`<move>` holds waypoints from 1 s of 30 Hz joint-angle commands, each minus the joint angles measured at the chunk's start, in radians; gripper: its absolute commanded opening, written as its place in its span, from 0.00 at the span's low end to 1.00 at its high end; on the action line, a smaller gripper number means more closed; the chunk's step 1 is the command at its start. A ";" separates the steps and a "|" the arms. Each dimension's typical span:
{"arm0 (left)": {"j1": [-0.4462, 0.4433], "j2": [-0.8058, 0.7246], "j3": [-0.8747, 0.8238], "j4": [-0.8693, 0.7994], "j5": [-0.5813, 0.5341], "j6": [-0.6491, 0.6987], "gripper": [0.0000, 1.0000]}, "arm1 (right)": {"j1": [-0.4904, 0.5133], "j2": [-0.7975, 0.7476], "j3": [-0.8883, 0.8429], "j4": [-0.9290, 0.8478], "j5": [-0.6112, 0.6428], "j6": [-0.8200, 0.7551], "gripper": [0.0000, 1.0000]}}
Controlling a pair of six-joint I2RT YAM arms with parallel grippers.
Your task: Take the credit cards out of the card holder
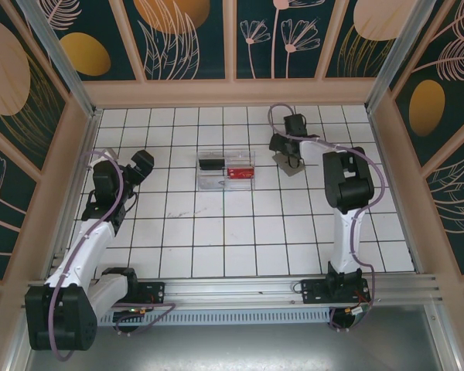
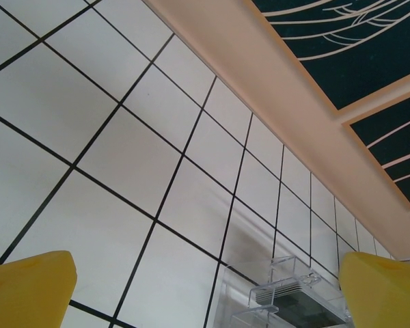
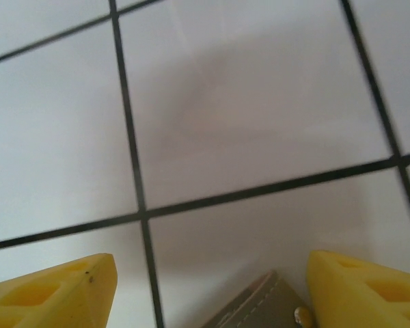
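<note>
From the overhead camera, my left gripper (image 1: 141,165) hangs above the tiled table (image 1: 216,232) at about 9 o'clock from the clear tray (image 1: 226,171), well apart from it. On its wrist camera the left gripper (image 2: 206,273) has its yellow fingers (image 2: 27,290) spread wide at 7 and 5 o'clock of the frame with bare tile between them, and the tray (image 2: 287,297) sits near 5 o'clock.

The tray sits mid-table and holds a black item (image 1: 211,164) and a red item (image 1: 238,172); I cannot tell what they are.

At 3 o'clock from the tray lies the card holder (image 1: 283,163), with my right gripper (image 1: 291,157) directly over it. On the wrist camera the right gripper (image 3: 212,273) has its fingers (image 3: 369,290) apart. A stitched grey corner of the holder (image 3: 260,307) pokes up between them at 6 o'clock, just beside the 5 o'clock finger, not clamped.
</note>
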 commanded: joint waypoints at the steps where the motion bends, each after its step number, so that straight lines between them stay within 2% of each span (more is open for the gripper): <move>1: -0.003 0.006 0.024 -0.005 0.028 0.015 0.99 | 0.029 -0.014 -0.050 -0.043 0.050 -0.015 0.73; 8: -0.024 -0.014 0.023 -0.008 0.025 0.023 0.98 | 0.085 -0.141 -0.244 0.021 0.063 0.025 0.67; 15: -0.074 -0.021 0.021 -0.018 0.016 0.036 0.99 | 0.163 -0.323 -0.469 0.079 0.064 0.097 0.67; 22: -0.156 -0.029 0.008 -0.015 -0.011 0.045 0.99 | 0.242 -0.496 -0.684 0.149 0.043 0.189 0.69; 30: -0.300 -0.023 0.039 -0.051 -0.074 0.049 0.98 | 0.267 -0.652 -0.779 0.146 0.102 0.170 0.75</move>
